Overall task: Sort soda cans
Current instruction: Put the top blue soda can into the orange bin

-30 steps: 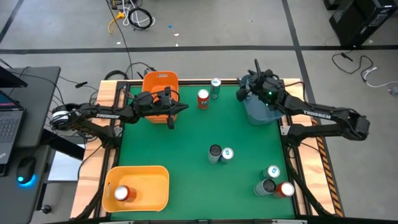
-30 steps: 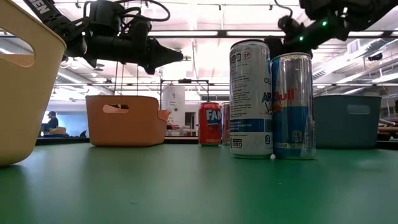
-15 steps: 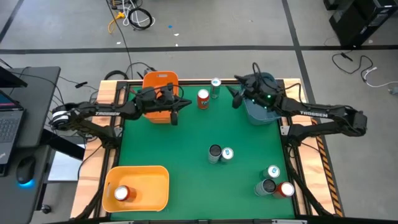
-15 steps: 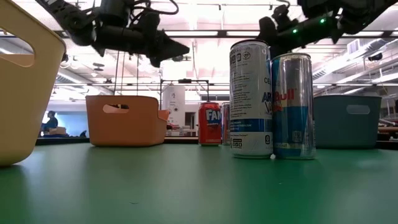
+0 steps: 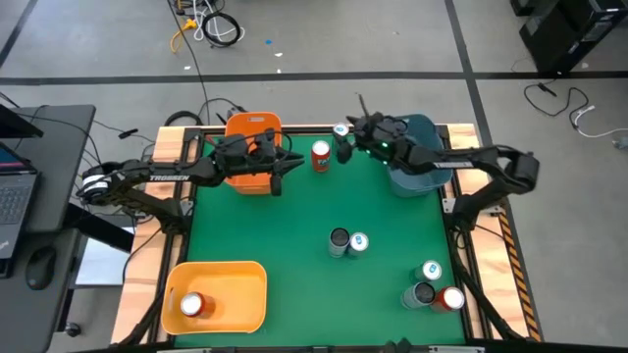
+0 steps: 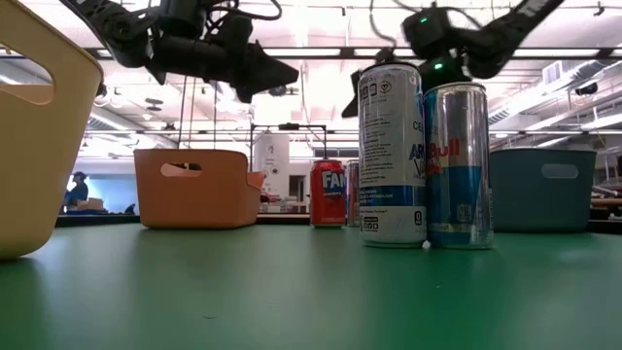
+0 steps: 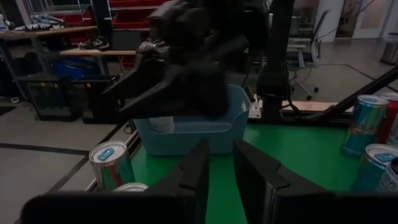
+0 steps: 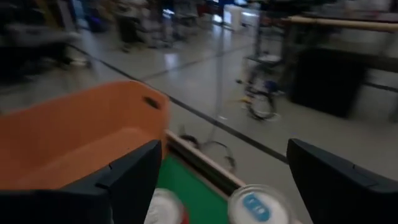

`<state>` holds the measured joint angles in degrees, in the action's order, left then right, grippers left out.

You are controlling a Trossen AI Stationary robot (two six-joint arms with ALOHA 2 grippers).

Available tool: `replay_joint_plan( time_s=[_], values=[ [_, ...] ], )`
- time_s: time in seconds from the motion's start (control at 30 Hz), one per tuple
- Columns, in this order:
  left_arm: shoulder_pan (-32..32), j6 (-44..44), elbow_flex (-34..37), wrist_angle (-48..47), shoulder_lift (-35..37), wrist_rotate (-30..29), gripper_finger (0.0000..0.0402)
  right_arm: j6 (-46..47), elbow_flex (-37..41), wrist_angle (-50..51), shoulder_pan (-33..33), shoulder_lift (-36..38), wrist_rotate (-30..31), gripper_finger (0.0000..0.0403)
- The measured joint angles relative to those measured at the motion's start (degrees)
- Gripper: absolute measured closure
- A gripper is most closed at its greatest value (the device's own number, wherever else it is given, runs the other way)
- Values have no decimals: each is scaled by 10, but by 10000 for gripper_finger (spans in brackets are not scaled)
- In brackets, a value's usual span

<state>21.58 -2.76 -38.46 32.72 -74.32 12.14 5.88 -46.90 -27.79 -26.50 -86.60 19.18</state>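
Observation:
My right gripper (image 5: 345, 143) (image 8: 233, 180) hovers open at the far edge, level, its fingers wide apart just short of a white-and-light-blue can (image 5: 340, 129) (image 8: 258, 205) and a red-orange can (image 5: 321, 154). My left gripper (image 5: 285, 163) (image 7: 219, 177) hangs in the air beside the orange bin (image 5: 253, 145), narrowly open with nothing between its fingers. A dark can (image 5: 339, 241) and a light-blue one (image 5: 359, 242) stand mid-table. Three more cans (image 5: 432, 286) stand near the right front corner. One red-orange can (image 5: 191, 305) lies in the yellow bin (image 5: 240, 279).
A blue bin (image 5: 417, 162) stands at the far right, behind my right arm. The green mat between the middle cans and the far cans is bare. A raised black metal frame (image 5: 177, 157) runs round the mat.
My right gripper has swung from above the blue bin toward the table's left, sinking a little, and now stands at the two far cans. My left gripper has risen slightly beside the orange bin. No can has moved.

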Motion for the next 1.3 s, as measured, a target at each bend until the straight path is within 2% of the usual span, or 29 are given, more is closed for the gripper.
replay_joint_plan(
  time_s=[0.07, 0.3, 0.87, 1.2, 1.3],
  values=[
    [0, 0, 0, -8, 0, 0, 321, 9, -29, 20, -10, -29, 20, 64],
    [0, 0, 0, -12, 0, 0, 321, 20, -75, 87, -31, -90, 11, 52],
    [0, 0, 0, -10, 0, 0, 320, 37, -76, 112, -52, -89, 6, 52],
    [0, 0, 0, -9, 0, 0, 320, 60, -76, 138, -62, -89, -16, 52],
    [0, 0, 0, -9, 0, 0, 320, 66, -76, 138, -62, -89, -43, 52]
  ],
)
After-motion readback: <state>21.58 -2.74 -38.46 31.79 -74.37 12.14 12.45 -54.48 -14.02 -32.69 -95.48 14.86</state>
